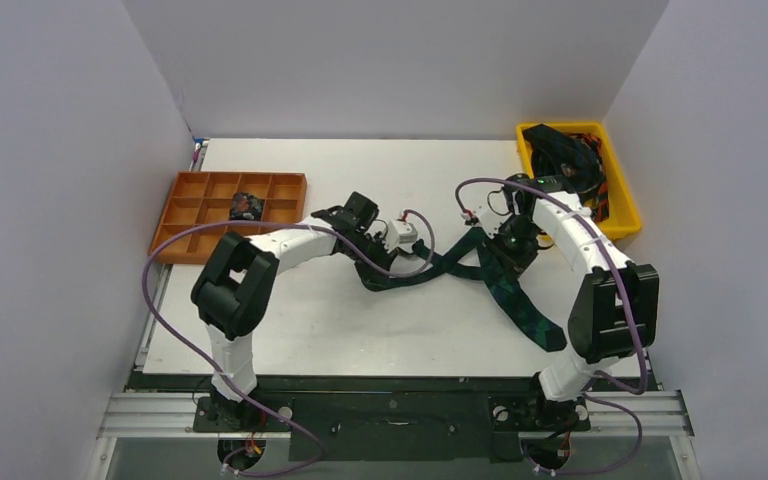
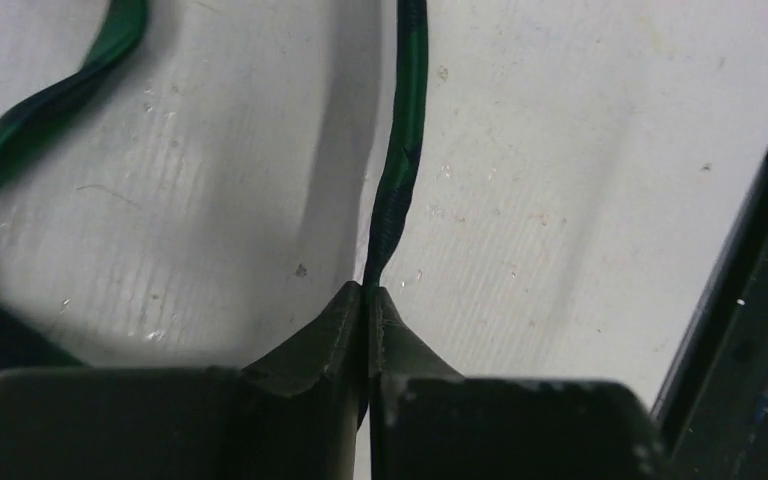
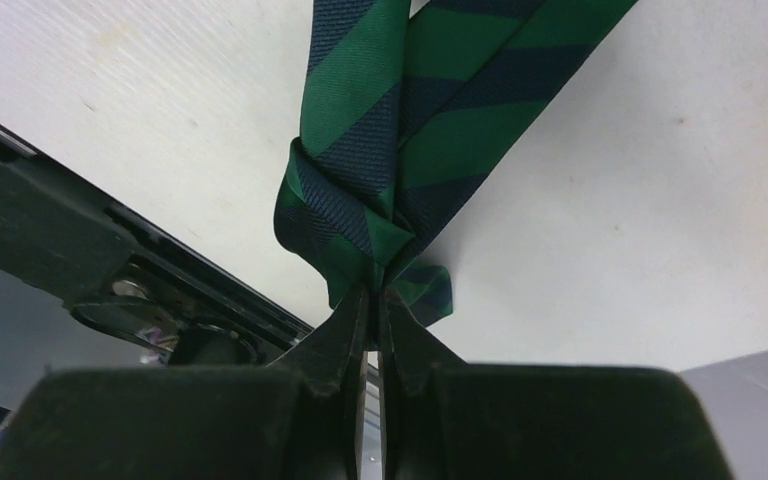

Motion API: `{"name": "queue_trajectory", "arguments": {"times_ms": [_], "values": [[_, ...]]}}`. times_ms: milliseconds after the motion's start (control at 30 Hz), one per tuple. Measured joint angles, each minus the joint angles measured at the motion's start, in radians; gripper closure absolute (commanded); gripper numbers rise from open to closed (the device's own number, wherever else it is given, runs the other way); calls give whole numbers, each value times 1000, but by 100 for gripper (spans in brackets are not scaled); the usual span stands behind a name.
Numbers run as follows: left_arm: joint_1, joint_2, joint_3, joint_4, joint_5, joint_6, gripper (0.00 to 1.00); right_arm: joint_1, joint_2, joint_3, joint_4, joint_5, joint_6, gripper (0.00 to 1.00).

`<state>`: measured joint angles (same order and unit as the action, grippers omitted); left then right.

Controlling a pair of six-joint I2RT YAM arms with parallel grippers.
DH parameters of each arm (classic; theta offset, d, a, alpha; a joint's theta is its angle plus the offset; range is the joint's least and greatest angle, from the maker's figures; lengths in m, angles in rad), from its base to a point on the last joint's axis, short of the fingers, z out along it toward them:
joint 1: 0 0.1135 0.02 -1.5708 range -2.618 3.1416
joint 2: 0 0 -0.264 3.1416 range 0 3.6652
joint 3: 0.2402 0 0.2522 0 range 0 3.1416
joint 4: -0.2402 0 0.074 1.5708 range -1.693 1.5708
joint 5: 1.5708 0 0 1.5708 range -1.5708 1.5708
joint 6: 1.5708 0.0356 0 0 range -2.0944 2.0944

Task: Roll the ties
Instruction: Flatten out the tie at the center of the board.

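Note:
One green and navy striped tie (image 1: 520, 300) lies across the middle of the table, its wide pointed end toward the front right. My left gripper (image 2: 368, 290) is shut on the tie's narrow part (image 2: 405, 130), which runs edge-on away from the fingertips; in the top view this gripper (image 1: 380, 277) is left of centre. My right gripper (image 3: 373, 290) is shut on a folded bunch of the same tie (image 3: 400, 120); from above it (image 1: 501, 260) sits right of centre. A small dark coiled tie (image 1: 246, 207) rests in one compartment of the orange tray (image 1: 192, 240).
A yellow bin (image 1: 620, 215) at the back right holds several more dark ties (image 1: 560, 150). Purple cables (image 1: 165, 320) loop off both arms. White walls close in the table on three sides. The black front rail (image 1: 390, 380) runs along the near edge.

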<state>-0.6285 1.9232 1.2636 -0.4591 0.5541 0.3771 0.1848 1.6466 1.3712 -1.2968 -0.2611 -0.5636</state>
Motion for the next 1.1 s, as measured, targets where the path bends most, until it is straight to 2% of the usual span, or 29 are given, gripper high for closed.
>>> {"name": "queue_trajectory", "arguments": {"times_ms": [67, 133, 267, 400, 433, 467, 533, 600, 667, 767, 867, 967, 1100], "values": [[32, -10, 31, -56, 39, -17, 100, -23, -16, -17, -2, 21, -29, 100], [108, -43, 50, -113, 117, -62, 100, -49, -39, -47, -2, 49, -69, 100], [388, -167, 62, -190, 261, -151, 100, -113, -91, -136, -15, 123, -176, 100], [678, -286, 58, -286, 347, -190, 100, -161, -104, -181, -24, 176, -266, 100], [725, -298, 55, -322, 369, -191, 93, -164, -104, -182, -24, 177, -278, 100], [752, -301, 50, -353, 386, -191, 77, -164, -104, -182, -24, 175, -292, 100], [788, -299, 24, -403, 409, -198, 60, -158, -103, -180, -23, 175, -313, 100], [801, -293, -17, -414, 405, -233, 49, -151, -95, -165, -28, 175, -330, 100], [803, -290, -53, -403, 372, -274, 43, -150, -81, -140, -29, 170, -345, 100], [795, -286, -57, -382, 319, -285, 41, -141, -48, -119, -27, 167, -361, 100], [740, -285, -25, -373, 263, -190, 40, -131, 4, -119, -25, 169, -372, 100], [592, -288, -12, -355, 187, -54, 36, -132, 55, -119, -20, 177, -377, 100], [324, -294, -60, -291, 89, 58, 31, -136, 71, -117, -19, 179, -377, 100]]}}
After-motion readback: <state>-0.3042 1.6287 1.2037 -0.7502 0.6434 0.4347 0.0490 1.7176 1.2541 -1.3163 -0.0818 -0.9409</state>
